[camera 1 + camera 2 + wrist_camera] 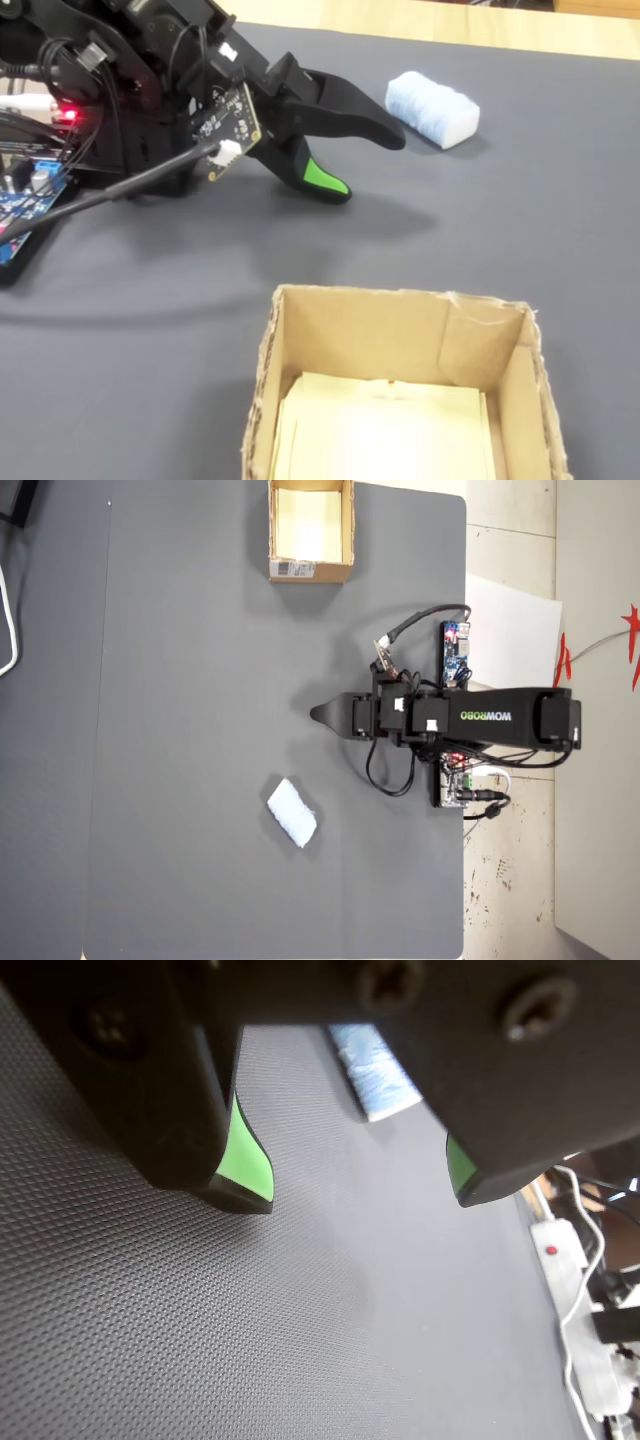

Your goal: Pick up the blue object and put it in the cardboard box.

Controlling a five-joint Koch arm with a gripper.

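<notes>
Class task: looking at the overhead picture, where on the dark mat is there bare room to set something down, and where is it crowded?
Bare: the wide stretch between the cardboard box and the blue object, left of the end effector; also the mat's whole left side. Crowded: the right edge, around the arm's base, circuit boards and cables.

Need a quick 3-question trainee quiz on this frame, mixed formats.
1. True or false: the blue object already lies inside the cardboard box.
2. The tool is: A) open and empty, B) shut on the block, C) out of view.
3. Fill in: in the overhead view, the block lies on the dark ____, apart from the tool.

Key: 1 false; 2 A; 3 mat.
</notes>
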